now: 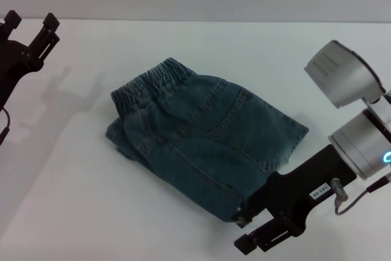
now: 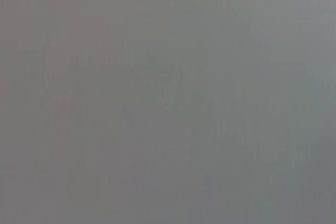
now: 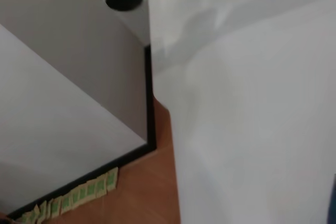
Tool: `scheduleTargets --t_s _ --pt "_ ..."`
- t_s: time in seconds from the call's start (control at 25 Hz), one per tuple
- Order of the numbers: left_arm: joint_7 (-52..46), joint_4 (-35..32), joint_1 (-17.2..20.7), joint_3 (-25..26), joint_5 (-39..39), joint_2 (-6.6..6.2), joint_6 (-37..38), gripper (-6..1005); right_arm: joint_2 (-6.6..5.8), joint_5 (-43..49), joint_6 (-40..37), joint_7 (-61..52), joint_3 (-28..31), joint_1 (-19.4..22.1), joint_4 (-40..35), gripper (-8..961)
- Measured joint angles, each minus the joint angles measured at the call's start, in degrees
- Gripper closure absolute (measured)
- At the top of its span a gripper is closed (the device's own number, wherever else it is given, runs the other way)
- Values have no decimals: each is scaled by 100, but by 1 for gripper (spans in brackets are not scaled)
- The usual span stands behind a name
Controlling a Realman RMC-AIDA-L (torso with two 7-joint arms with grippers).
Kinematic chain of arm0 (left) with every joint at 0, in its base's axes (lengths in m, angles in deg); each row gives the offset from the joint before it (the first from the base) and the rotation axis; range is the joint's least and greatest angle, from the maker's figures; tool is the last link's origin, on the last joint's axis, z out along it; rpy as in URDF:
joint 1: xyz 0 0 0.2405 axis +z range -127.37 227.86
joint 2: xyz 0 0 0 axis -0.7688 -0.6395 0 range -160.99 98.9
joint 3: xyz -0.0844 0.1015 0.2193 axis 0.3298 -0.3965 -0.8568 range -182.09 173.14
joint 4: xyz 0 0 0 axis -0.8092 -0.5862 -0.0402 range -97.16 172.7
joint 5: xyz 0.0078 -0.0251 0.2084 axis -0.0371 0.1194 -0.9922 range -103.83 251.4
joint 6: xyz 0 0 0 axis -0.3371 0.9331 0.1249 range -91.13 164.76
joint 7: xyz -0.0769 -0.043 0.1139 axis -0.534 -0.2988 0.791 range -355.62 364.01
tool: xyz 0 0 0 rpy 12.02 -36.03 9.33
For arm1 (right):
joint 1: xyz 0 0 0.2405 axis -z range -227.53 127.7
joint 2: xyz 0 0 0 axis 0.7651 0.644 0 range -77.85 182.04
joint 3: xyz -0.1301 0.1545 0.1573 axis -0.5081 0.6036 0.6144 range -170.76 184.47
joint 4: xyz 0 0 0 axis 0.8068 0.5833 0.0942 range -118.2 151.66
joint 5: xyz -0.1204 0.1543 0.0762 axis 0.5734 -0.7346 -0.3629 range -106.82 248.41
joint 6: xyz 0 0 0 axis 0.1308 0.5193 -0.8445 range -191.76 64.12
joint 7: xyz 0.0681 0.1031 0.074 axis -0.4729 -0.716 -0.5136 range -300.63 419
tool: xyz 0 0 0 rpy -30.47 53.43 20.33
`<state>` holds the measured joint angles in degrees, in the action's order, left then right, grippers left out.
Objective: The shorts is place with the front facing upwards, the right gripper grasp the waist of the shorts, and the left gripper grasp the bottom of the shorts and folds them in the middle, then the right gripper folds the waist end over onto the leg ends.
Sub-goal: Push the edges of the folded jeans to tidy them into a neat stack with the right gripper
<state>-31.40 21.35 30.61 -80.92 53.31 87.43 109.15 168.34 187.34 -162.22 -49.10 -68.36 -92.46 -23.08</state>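
Head view: the right gripper (image 1: pixel 247 231) is low at the near right corner of the shorts (image 1: pixel 201 136), its fingers slightly apart, above the denim edge. The folded shorts lie on the white table (image 1: pixel 73 200). The left gripper (image 1: pixel 30 29) hangs far left, fingers apart, holding nothing.

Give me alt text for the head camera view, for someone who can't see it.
Folded blue denim shorts lie on a white table, elastic waist on top toward the far left. The right gripper sits at the bundle's near right corner. The left gripper is raised at the far left, fingers apart, away from the fabric.
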Motion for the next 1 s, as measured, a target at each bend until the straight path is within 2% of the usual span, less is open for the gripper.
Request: scheduleTargets --t_s 0.4,1.0 --pt "-8 99 -7 -2 -1 8 5 170 55 579 405 -257 -2 28 40 450" --pt "12 231 -49 -11 -2 9 2 170 106 615 1204 -224 298 131 45 450"
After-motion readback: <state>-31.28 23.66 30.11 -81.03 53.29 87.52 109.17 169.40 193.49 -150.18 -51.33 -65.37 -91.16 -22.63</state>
